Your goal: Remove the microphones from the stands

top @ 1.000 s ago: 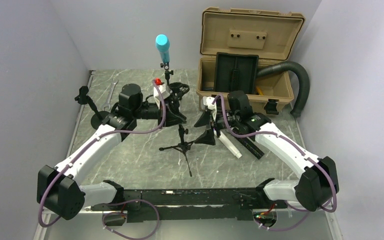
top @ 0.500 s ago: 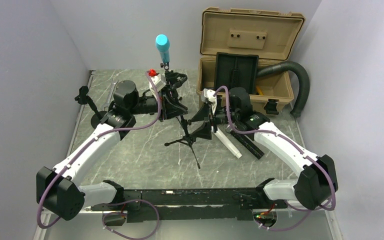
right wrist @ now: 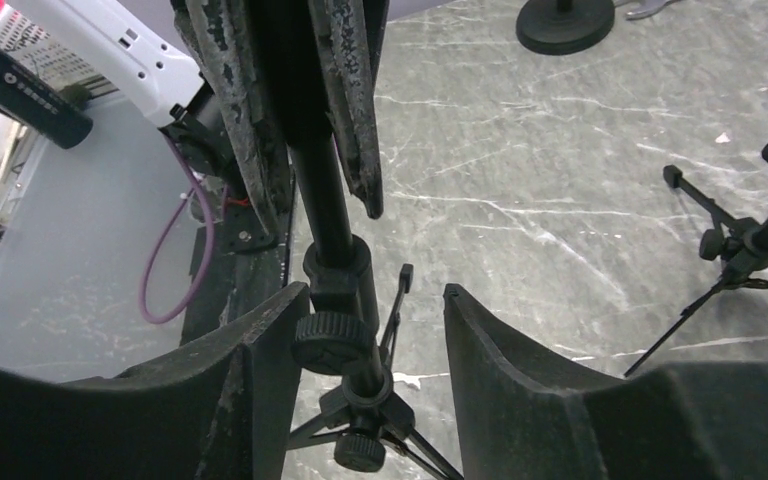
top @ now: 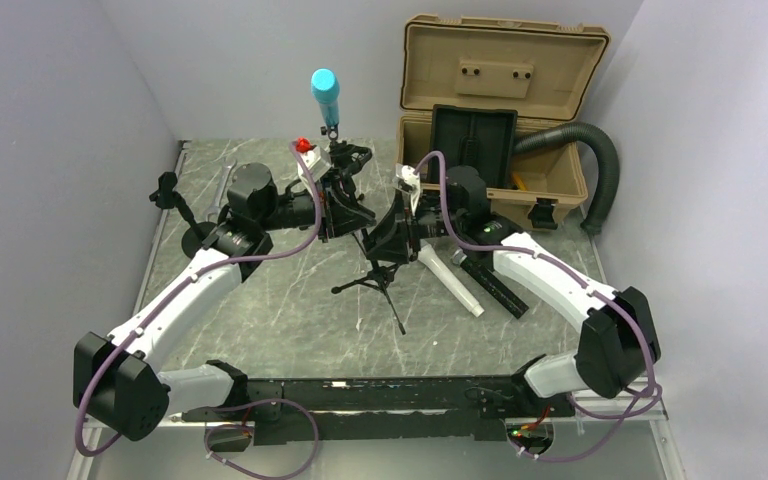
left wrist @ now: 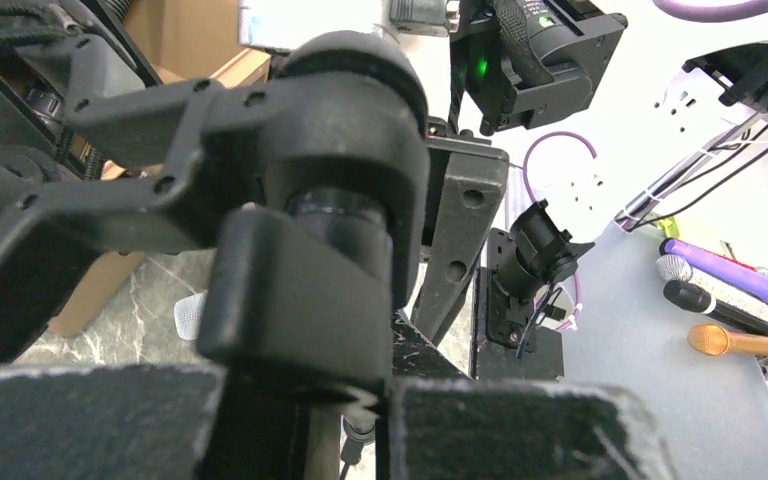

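Two grippers are placed at the thin black tripod stand (top: 380, 278). Its pole is squeezed tight by the left gripper (top: 352, 215). Lower down, the right gripper (right wrist: 370, 295) is held open around the pole, not touching it. The bright blue microphone (top: 325, 92) is seen on top of another stand, at the far side of the grey marbled table (top: 290, 320).

Open tan case (top: 505, 65) at back right, grey ribbed hose (top: 608, 170) beside it, marble-patterned table (top: 280, 320)
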Motion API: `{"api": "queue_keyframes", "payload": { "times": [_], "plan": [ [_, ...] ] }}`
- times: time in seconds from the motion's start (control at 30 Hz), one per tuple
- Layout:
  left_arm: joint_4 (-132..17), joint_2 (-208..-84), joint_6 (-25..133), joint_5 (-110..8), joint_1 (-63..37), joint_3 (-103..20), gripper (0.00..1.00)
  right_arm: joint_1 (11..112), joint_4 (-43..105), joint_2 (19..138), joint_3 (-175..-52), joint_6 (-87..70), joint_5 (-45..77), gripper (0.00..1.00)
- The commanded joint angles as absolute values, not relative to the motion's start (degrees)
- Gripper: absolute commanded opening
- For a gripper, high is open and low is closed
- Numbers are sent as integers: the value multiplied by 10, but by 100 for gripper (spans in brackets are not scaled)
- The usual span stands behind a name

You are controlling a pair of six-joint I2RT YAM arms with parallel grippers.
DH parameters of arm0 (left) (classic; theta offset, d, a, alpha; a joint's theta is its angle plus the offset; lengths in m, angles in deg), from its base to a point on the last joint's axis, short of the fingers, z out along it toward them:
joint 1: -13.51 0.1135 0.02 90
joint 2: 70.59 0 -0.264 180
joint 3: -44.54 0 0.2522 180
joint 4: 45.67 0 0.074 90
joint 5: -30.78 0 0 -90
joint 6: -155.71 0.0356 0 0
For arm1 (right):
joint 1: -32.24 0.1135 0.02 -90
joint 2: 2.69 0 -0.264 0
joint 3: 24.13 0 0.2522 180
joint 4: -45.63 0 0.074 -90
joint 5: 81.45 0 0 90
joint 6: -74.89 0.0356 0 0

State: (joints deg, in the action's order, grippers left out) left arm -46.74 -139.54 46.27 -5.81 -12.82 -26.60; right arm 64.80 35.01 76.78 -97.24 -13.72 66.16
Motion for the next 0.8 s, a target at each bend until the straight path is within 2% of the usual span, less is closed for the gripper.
{"api": "queue_keyframes", "payload": {
  "times": [0.0, 0.17, 0.27, 0.37, 0.43, 0.47, 0.6, 0.63, 0.67, 0.77],
  "plan": [
    [-408, -1380, 448, -67, -127, -270, 0, 657, 388, 778, -1007, -108, 673, 51],
    [-404, -1383, 449, -69, -128, -264, 0, 665, 395, 786, -1012, -98, 678, 38],
    [-404, -1386, 448, -67, -128, -261, 0, 667, 396, 787, -1015, -97, 685, 22],
    [-403, -1384, 451, -64, -128, -257, 0, 667, 403, 780, -1012, -94, 688, 0],
    [-408, -1382, 459, -59, -128, -259, 3, 667, 400, 772, -1011, -98, 690, 0],
    [-414, -1380, 467, -56, -128, -261, 10, 667, 399, 767, -1012, -99, 690, 0],
    [-465, -1368, 515, -31, -125, -272, 80, 665, 386, 742, -1015, -105, 688, 0],
    [-477, -1360, 529, -26, -122, -274, 95, 662, 379, 735, -1016, -110, 686, 0],
    [-491, -1354, 544, -22, -120, -276, 99, 660, 374, 729, -1017, -111, 684, 0],
    [-530, -1337, 579, -10, -114, -280, 99, 648, 364, 711, -1022, -110, 678, 0]
  ]
}}
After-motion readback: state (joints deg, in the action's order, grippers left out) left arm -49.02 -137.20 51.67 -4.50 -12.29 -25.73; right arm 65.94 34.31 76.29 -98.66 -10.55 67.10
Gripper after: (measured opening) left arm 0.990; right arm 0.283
